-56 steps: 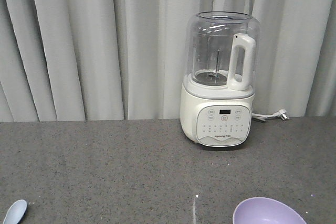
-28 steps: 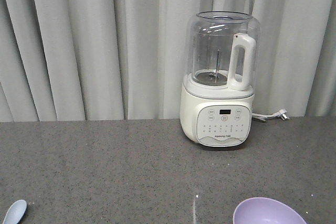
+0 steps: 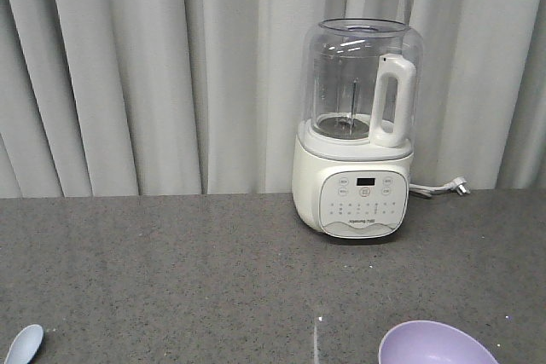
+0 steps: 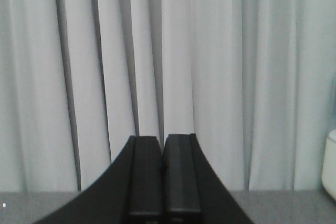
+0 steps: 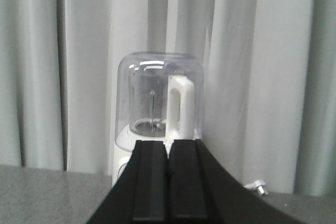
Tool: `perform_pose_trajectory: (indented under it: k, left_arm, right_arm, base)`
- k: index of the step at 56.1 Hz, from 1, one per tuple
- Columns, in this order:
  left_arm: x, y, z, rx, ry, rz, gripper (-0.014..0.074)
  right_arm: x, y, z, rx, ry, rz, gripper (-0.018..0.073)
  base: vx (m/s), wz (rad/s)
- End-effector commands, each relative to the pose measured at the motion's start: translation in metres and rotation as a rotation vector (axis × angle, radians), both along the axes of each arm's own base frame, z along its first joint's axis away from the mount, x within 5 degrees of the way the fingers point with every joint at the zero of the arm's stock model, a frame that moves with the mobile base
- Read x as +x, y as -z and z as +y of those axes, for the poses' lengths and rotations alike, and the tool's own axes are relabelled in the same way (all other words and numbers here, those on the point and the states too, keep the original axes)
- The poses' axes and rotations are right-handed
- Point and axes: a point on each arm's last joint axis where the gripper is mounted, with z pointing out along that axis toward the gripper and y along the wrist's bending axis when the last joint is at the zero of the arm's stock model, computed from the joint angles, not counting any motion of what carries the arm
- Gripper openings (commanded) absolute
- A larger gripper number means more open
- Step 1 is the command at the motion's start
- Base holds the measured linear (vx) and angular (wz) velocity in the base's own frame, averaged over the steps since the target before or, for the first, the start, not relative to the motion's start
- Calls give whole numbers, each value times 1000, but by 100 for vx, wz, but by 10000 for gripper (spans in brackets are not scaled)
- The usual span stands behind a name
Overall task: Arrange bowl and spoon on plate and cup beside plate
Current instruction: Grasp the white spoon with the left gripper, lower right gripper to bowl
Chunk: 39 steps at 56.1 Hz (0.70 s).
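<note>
The lavender bowl (image 3: pixel 435 344) shows only its far rim at the bottom right edge of the front view. The pale blue spoon (image 3: pixel 23 343) pokes its scoop in at the bottom left corner. Plate and cup are out of view. My left gripper (image 4: pixel 162 141) is shut with nothing between its black fingers, held level and facing the curtain. My right gripper (image 5: pixel 169 144) is also shut and empty, pointing toward the blender. Neither gripper appears in the front view.
A white blender (image 3: pixel 358 130) with a clear jug stands at the back right of the grey speckled counter (image 3: pixel 188 270), its plug (image 3: pixel 459 185) lying beside it. Grey curtains (image 3: pixel 153 66) hang behind. The blender (image 5: pixel 157 103) fills the middle of the right wrist view.
The spoon's scoop has slipped slightly lower toward the bottom left corner. Bowl and blender have not moved.
</note>
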Motion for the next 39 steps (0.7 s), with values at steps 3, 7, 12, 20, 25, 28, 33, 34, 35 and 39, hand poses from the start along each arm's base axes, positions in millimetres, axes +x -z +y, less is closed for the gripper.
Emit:
perform_pose_trajectory:
  k: [3,7,12,20,25,28,33,34,35,39]
  left_arm:
    - [16,-7,-1,2,13,-1,-2]
    - [21,-5,-2,1,25,18,3]
    - [23,-4,-3,1,32,24,19]
    - [23,-4,-3,1,32,26,122]
    - [23,-4,-3,1,32,33,227]
    - [23,-2,-3,0,32,48,300]
    - [23,0,-3,0,32,74,437]
    - [23,1,-3,-1,32,78,461]
    - [23,1,-3,0,32,82,476]
    - [26,2,-3,1,32,96,545]
  right_arm:
    - [20,-5,10,-1,-43,-5,-6]
    - [29,1,14,-7,-57,27,-1]
    - [36,6,16,-16,-58,64,23]
    - [39,9,16,-21,-58,83,138]
    - [39,9,16,-21,-58,79,288]
    - [39,9,16,-22,-55,79,398]
    - [39,8,16,-22,-55,75,557]
    - [39,8,16,-22,-55,75,586]
    - [39,8,16,-21,-55,73,612]
    - [39,7,16,-18,-55,58,686]
  base:
    - [0,0]
    - [0,0]
    - [0,0]
    - [0,0]
    - [0,0]
    - [0,0]
    - [0,0]
    - [0,0]
    - [0,0]
    - [0,0]
